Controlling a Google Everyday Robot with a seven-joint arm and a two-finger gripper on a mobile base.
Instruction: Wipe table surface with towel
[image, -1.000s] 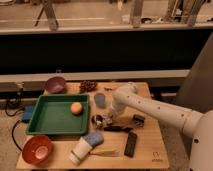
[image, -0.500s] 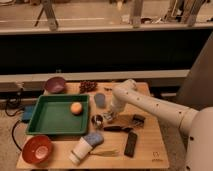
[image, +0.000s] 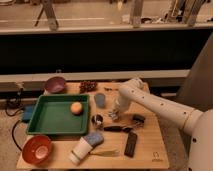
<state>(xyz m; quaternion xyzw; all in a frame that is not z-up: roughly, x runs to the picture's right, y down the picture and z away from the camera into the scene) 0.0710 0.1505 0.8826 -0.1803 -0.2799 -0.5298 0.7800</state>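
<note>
One orange (image: 76, 108) in tray (image: 45, 120) (pincer (image: 114, 115) nearby)

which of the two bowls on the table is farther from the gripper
The orange-red bowl at the table's front left corner. The purple bowl sits at the back left, closer to the gripper, which hangs low over the table's middle.

You see the pincer (image: 114, 115) low over the bench (image: 150, 145), just right of the green tray (image: 47, 120), which holds an orange (image: 76, 108); a blue towel (image: 93, 137) lies below the tray's right corner.
</note>
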